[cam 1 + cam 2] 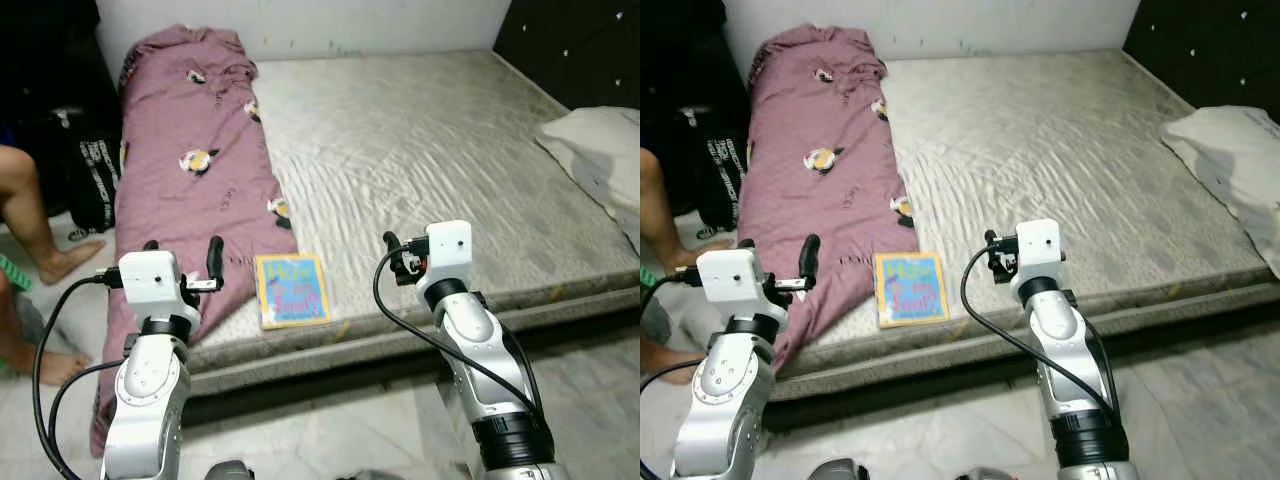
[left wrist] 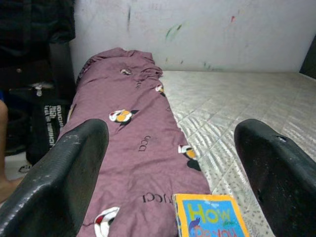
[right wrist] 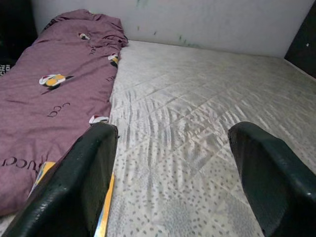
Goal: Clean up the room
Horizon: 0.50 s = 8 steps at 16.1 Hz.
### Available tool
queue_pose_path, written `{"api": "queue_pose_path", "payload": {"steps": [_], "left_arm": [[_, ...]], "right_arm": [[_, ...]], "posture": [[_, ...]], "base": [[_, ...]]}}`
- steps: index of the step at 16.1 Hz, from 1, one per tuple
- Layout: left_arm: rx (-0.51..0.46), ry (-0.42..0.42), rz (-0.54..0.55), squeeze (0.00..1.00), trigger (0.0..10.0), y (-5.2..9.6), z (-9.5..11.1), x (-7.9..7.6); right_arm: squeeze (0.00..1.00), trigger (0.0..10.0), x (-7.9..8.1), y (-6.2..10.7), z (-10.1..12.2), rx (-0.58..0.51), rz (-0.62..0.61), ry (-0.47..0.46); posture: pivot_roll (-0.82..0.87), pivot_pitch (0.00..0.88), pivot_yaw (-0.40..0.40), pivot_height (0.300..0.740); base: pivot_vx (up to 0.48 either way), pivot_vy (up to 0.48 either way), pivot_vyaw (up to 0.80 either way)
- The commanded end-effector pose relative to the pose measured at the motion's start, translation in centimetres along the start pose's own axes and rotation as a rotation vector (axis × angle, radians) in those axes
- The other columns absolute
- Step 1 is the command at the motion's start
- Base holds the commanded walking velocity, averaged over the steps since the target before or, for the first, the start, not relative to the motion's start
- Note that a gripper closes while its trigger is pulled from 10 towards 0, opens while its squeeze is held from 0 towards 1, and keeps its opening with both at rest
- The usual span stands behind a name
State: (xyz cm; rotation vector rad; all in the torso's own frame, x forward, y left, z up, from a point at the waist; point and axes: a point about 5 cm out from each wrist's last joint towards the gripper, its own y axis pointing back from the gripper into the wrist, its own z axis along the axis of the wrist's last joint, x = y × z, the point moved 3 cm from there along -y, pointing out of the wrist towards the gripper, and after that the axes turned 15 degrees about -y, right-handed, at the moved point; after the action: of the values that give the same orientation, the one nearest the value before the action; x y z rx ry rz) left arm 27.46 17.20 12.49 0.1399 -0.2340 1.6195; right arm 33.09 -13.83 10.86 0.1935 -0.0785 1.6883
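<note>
- Both grippers, left gripper (image 1: 182,268) and right gripper (image 1: 397,258), hover at the bed edge, fingers spread, empty.
- Book (image 1: 292,289) lies on the mattress (image 1: 440,150) edge, touching the purple blanket (image 1: 190,150).
- Approach stage; next, likely reach down and grasp the book.

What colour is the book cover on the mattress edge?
The book is mostly blue with a yellow border and colourful lettering; it shows best in the left eye view.

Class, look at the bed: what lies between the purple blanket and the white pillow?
Between the purple blanket and the white pillow, the head views show bare grey mattress. The book sits nearer, at the front edge.
</note>
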Motion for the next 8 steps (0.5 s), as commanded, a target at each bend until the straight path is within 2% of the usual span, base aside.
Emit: {"api": "queue_pose_path", "payload": {"steps": [1,8], "left_arm": [[-0.023,-0.003,0.002,0.0,10.0,-0.05,0.51,0.2],[-0.021,-0.002,0.003,0.0,10.0,-0.15,0.48,0.19]], "right_arm": [[0.0,10.0,0.13,-0.12,0.23,-0.005,0.002,0.0],[0.0,10.0,0.07,-0.21,0.32,-0.008,0.0,0.001]], "posture": [[0.04,0.047,-0.041,0.74],[0.04,0.047,-0.041,0.74]], "base": [[0.296,0.0,0.0],[0.302,0.0,0.0]]}}
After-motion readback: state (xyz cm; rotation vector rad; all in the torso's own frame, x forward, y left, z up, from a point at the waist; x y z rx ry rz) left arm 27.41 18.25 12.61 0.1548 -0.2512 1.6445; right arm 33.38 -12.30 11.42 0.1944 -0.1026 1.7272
